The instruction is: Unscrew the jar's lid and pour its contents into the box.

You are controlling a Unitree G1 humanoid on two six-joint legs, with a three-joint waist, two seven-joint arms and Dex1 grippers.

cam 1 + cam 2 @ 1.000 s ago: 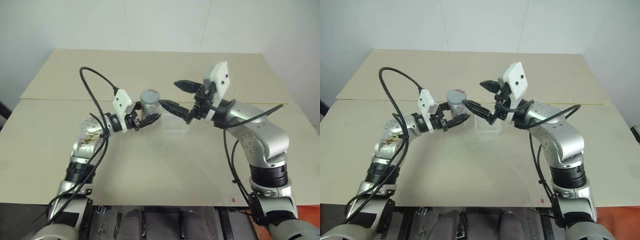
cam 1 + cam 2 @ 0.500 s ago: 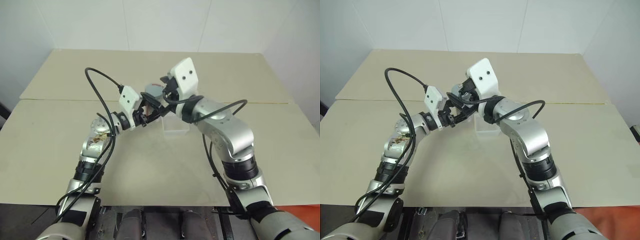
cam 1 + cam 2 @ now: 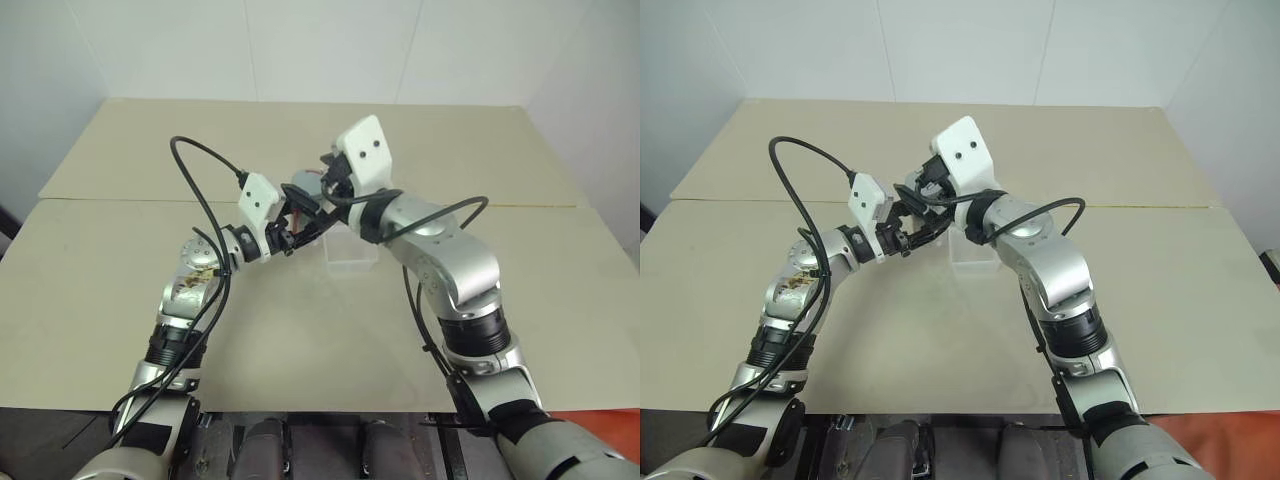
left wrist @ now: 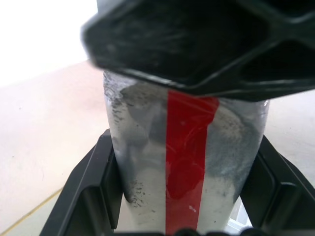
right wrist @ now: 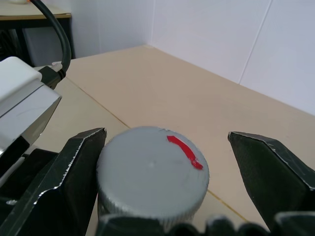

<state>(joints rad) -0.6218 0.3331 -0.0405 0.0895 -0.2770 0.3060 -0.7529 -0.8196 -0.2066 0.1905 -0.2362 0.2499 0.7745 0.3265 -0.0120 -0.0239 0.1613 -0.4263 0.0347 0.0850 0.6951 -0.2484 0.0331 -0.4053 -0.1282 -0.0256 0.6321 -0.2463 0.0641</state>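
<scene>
The right gripper (image 5: 162,162) stands spread wide around the lid (image 5: 152,176), one finger (image 5: 64,172) touching or just beside the lid's rim and the other finger (image 5: 275,172) well apart from it. The lid is a grey ribbed disc with a short red mark on top, still seated on the jar (image 4: 184,162). The left gripper (image 4: 184,196) is pinched on the jar's body, a black finger on each side, holding it upright above the table (image 3: 300,330). The jar is clear with a vertical red stripe, its wall dusted with dark specks. In the head views both grippers meet over the middle of the table, and the box (image 3: 352,256) sits on the table just below and beside them, under the right wrist.
</scene>
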